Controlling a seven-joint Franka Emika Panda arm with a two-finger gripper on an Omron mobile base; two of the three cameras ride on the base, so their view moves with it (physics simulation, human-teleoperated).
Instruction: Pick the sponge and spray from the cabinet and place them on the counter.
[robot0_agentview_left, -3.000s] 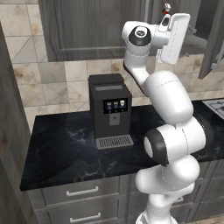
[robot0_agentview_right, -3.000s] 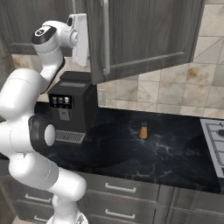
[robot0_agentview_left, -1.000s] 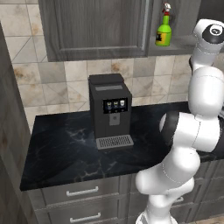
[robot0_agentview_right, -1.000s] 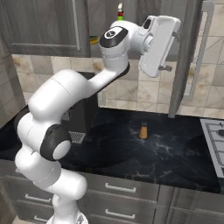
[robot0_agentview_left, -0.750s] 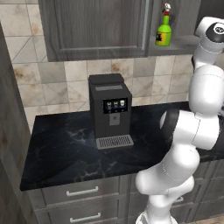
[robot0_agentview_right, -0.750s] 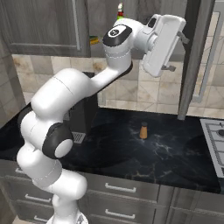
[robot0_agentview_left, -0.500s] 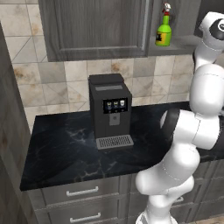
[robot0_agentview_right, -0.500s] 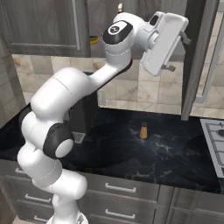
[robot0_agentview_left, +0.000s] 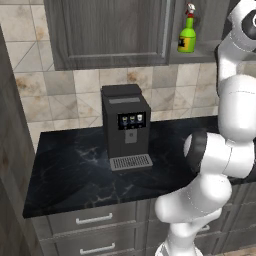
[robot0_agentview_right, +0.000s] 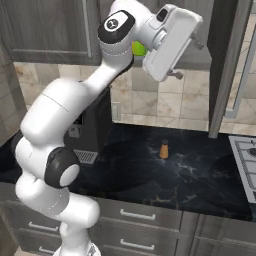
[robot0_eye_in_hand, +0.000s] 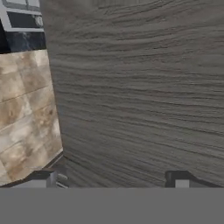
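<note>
Left base view: from behind-left, looking forward and down over the counter (robot0_agentview_left: 75, 175) toward the cabinet (robot0_agentview_left: 110, 32). Right base view: same counter from behind-right. Hand view: pressed close against a wood-grain panel (robot0_eye_in_hand: 140, 87), tiled wall beside.

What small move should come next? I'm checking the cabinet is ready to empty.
Probably swing the open hand back toward the bright green spray bottle on the shelf of the dark wood-grain cabinet: the hand now faces the opened door panel, holding nothing.
</note>
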